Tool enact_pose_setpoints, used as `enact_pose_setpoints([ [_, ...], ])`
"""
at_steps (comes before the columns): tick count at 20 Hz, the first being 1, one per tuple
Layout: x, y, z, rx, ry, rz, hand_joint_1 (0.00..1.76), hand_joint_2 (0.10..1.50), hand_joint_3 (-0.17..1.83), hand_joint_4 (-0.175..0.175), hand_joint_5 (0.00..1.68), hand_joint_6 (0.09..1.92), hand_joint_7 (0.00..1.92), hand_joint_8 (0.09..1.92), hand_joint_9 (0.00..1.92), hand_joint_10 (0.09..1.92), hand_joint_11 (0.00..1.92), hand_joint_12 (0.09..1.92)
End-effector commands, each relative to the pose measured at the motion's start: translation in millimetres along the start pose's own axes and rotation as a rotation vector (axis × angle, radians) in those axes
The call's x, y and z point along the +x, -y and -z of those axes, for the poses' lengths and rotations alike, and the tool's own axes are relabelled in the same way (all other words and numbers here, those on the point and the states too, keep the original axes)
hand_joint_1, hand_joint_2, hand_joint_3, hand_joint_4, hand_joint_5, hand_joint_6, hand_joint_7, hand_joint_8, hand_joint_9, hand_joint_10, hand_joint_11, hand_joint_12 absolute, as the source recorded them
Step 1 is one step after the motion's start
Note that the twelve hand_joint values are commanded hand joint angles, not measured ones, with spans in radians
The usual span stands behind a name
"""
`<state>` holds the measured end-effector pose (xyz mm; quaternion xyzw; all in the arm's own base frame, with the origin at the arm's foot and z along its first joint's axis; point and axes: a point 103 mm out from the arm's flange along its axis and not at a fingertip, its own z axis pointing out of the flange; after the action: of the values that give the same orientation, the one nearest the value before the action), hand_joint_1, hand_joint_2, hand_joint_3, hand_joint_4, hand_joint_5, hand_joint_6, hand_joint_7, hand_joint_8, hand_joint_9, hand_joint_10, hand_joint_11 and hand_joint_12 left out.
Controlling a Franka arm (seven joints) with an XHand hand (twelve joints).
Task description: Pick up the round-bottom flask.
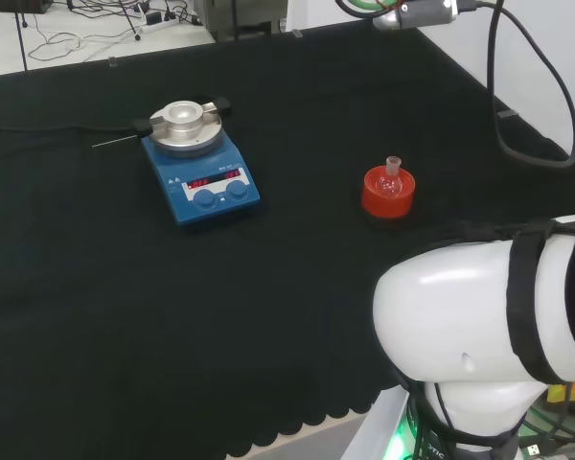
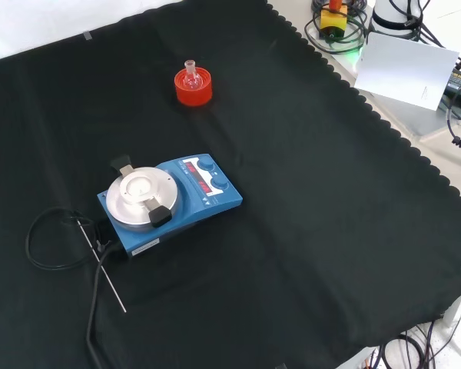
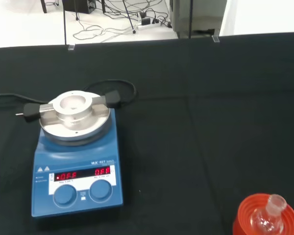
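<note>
The round-bottom flask (image 1: 392, 179) stands upright, neck up, in its red ribbed stand (image 1: 388, 195) on the black-clothed bench (image 1: 297, 316), well apart from the blue stirrer plate (image 1: 201, 172). Whether the robot hand is open or closed cannot be told. Judging by the wrist view, the flask (image 3: 268, 215) probably lies ahead of and below the palm, nearer than the stirrer. It remains untouched.
</note>
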<state>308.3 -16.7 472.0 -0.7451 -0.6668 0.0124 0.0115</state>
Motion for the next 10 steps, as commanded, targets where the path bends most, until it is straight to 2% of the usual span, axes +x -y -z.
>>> enact_pose_setpoints([
  [1, -45, -2, -30, 0.043, -0.041, -0.084, 0.08, 1.27, 0.31, -0.017, 0.33, 0.33, 0.08, 0.59, 0.19, 0.69, 0.0, 1.32],
  [10, -101, -5, -79, 0.075, -0.087, -0.171, 0.1, 1.27, 0.29, -0.018, 0.34, 0.32, 0.09, 0.6, 0.2, 0.69, 0.0, 1.32],
])
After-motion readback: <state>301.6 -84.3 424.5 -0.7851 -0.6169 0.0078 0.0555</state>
